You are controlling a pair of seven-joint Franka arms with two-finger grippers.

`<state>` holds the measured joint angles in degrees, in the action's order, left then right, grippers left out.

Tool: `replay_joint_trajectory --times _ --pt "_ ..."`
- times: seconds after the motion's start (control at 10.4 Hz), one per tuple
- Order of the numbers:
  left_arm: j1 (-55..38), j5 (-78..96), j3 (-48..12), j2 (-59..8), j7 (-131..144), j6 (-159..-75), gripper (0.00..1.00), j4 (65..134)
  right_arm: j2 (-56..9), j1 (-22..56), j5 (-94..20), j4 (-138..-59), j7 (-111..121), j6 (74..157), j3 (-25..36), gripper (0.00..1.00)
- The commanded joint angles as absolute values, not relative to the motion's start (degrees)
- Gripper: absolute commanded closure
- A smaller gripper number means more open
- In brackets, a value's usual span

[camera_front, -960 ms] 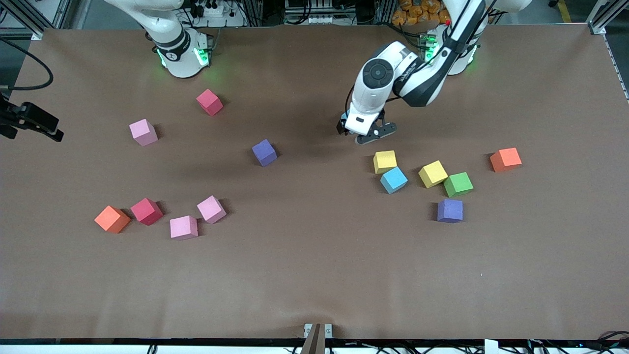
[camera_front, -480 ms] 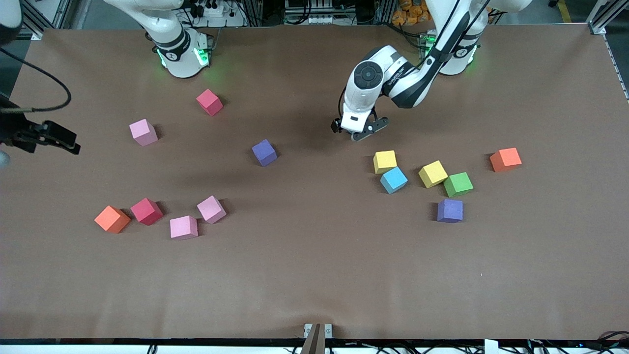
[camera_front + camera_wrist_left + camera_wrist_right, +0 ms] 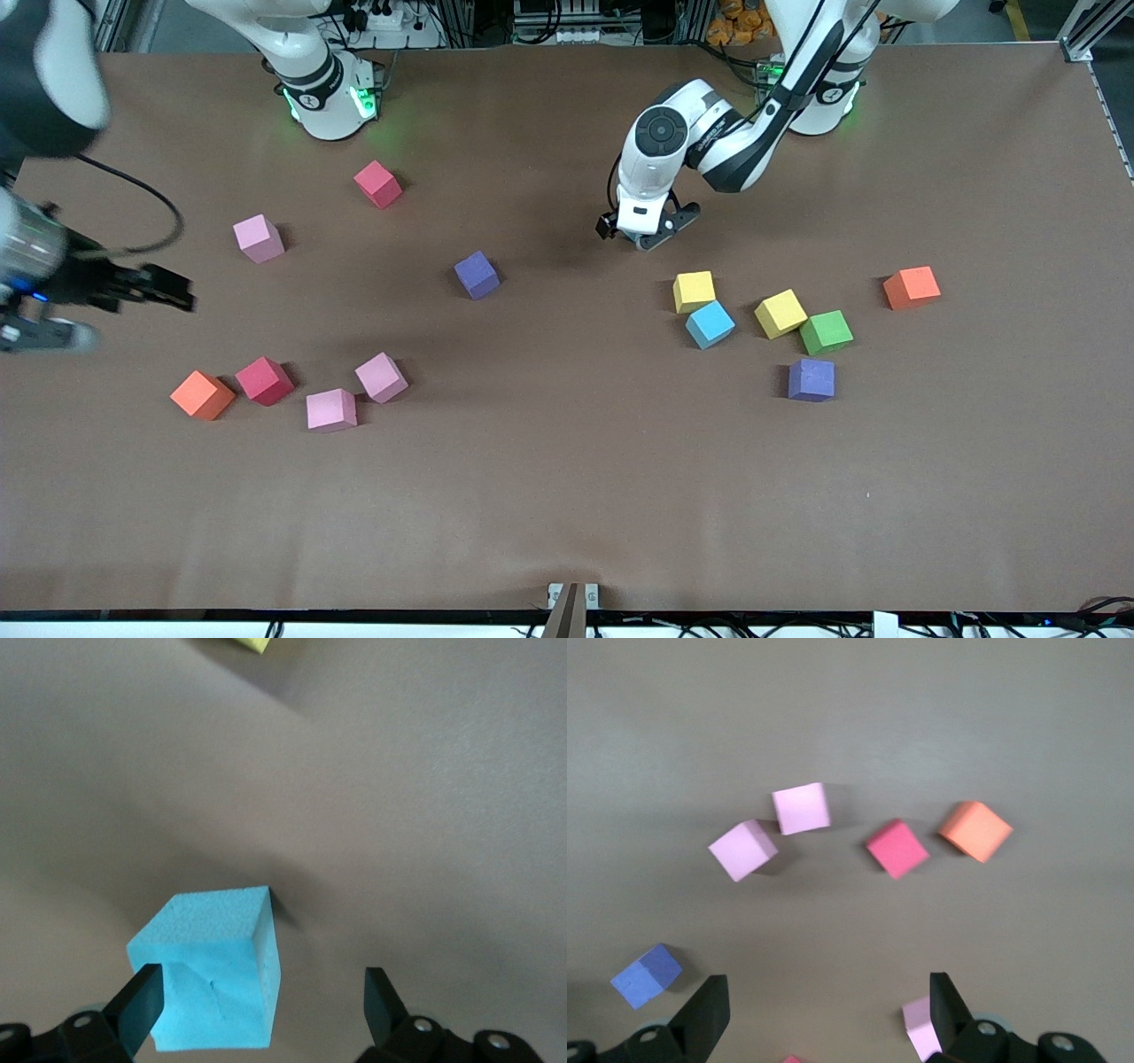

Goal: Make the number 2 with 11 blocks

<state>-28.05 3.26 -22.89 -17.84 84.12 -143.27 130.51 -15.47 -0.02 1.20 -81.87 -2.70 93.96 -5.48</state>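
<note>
**Blocks scattered, no digit formed**

Right claw (image 3: 173,297) hangs wide open and empty over the desk (image 3: 567,496) at the right arm's end, above the orange block (image 3: 202,394), red block (image 3: 264,380) and two pink blocks (image 3: 331,409). Left claw (image 3: 651,237), spread wide and empty, hovers beside a yellow block (image 3: 694,291) and the light blue block (image 3: 710,323).

Left arm's bent at the elbow, wrist pointing down, left claw (image 3: 649,237) hanging low over the table with fingers spread wide. Right claw (image 3: 173,294) is up high, reaching sideways, also wide open.
</note>
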Motion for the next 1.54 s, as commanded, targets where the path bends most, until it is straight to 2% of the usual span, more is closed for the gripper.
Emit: replay_joint_trajectory --times 0.0,0.19,0.38,0.58,1.06,1.15,1.34,1.44 --pt "-27.9 4.0 -23.8 -15.5 86.3 -143.4 0.0 133.3 -23.4 2.7 1.6 -80.5 -3.0 101.6 -5.2 0.0" --pt "-27.7 4.0 -23.8 -15.3 86.4 -143.4 0.0 134.2 -28.8 2.0 0.9 -80.8 -2.1 109.0 -5.3 0.0" --pt "-27.4 4.0 -23.8 -15.2 86.4 -143.0 0.0 134.9 -30.8 1.7 0.1 -80.9 0.9 109.2 -5.2 0.0" --pt "-27.3 3.7 -23.8 -15.6 86.2 -143.0 0.0 134.7 -35.5 2.4 -0.3 -80.9 1.0 112.7 -5.2 0.0" --pt "-27.4 3.4 -23.8 -18.5 85.3 -143.9 0.0 134.1 -37.4 9.4 0.7 -84.7 1.9 113.9 -5.1 0.0" --pt "-27.4 3.3 -23.8 -19.0 85.3 -144.2 0.04 134.0 -37.4 9.3 1.1 -86.6 2.4 116.7 -5.1 0.0" --pt "-27.4 1.5 -23.8 -21.0 85.3 -146.8 0.34 134.0 -37.3 8.8 1.3 -92.5 5.6 123.2 -5.2 0.0" --pt "-27.5 1.2 -23.8 -21.5 85.1 -147.4 0.48 133.4 -37.2 9.2 1.1 -93.8 5.6 123.4 -5.2 0.0"
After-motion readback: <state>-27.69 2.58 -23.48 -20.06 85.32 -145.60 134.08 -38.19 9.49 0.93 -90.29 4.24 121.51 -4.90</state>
